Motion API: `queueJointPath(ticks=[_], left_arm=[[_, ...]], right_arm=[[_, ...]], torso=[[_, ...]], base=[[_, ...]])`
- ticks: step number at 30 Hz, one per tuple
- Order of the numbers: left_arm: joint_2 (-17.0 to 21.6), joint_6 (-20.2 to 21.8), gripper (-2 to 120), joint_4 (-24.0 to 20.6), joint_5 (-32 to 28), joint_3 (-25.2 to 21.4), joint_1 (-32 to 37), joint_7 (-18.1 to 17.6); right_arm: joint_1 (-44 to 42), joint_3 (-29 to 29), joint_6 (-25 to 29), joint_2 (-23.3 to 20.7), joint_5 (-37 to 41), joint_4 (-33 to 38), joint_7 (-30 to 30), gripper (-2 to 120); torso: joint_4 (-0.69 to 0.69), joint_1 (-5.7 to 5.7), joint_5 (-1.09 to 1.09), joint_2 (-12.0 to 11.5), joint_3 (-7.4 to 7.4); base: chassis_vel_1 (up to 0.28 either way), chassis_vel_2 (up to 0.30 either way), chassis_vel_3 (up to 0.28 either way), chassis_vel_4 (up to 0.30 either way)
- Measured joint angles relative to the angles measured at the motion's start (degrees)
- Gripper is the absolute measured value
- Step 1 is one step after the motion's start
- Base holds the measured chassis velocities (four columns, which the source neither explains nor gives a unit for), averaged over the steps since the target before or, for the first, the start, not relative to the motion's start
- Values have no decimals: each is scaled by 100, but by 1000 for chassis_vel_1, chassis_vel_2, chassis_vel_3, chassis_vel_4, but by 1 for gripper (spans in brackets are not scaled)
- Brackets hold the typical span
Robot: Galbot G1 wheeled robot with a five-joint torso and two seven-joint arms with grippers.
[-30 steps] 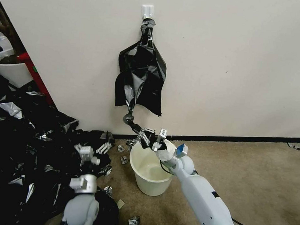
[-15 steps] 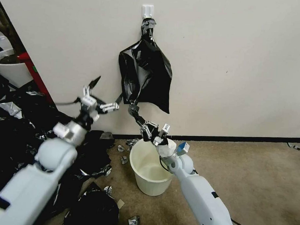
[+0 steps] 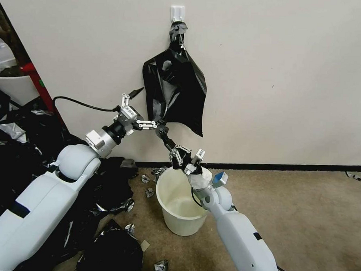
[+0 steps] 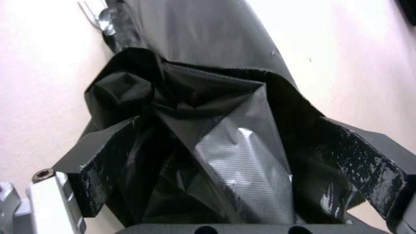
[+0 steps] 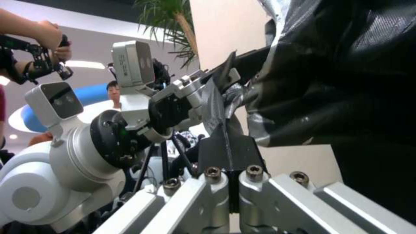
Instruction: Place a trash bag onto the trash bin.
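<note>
Where the heap of black film (image 3: 25,157) covers the floor on the left, the left arm rises from it toward the wall. The left gripper (image 3: 148,110) is spread wide around the lower edge of the bag (image 3: 175,92), one finger above and one below, and the film lies between its pads (image 4: 104,172) without being pinched. The bag hangs from a white hook (image 3: 177,12) high above both grippers. Just right of the left gripper and lower, the right gripper (image 3: 161,131) is clenched on the twisted bottom corner of the bag. The bin (image 3: 182,202) stands upright on the carpet directly under the right gripper's wrist, with small black scraps (image 3: 149,185) beside it.
</note>
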Motion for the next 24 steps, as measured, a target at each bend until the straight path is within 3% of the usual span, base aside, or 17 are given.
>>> queueJointPath(ticks=[11, 19, 24], left_arm=[[-291, 63, 97, 404, 317, 296, -235, -166], [-429, 63, 72, 388, 318, 312, -212, -224], [-468, 119, 54, 367, 228, 356, -221, -408]], right_arm=[[-31, 6, 5, 49, -23, 9, 16, 0], [-184, 17, 61, -10, -83, 251, 389, 0], [-382, -20, 174, -68, -235, 518, 1034, 2]], torso=[[0, 0, -1, 0, 0], [0, 0, 0, 0, -1], [0, 0, 0, 0, 0]], base=[[0, 0, 0, 0], [0, 0, 0, 0], [0, 0, 0, 0]])
